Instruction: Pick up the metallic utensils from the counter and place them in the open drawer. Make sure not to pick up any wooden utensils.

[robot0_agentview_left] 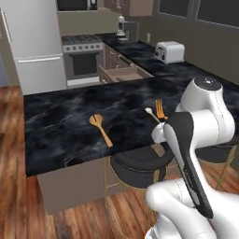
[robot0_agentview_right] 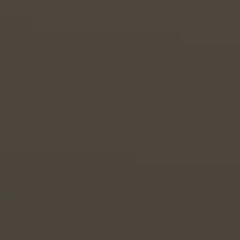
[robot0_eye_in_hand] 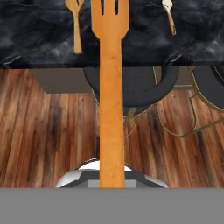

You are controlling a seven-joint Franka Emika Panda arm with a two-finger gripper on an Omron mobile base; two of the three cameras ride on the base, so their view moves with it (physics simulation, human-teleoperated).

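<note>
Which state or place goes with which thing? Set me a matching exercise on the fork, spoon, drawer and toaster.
Things:
1. fork
2. spoon
3. drawer
4. toaster

States or places:
A. standing on the far counter
B. clamped in the gripper
C. lying flat on the near counter
D. pulled open

Pairs: 1-B, 2-C, 3-D, 4-A
</note>
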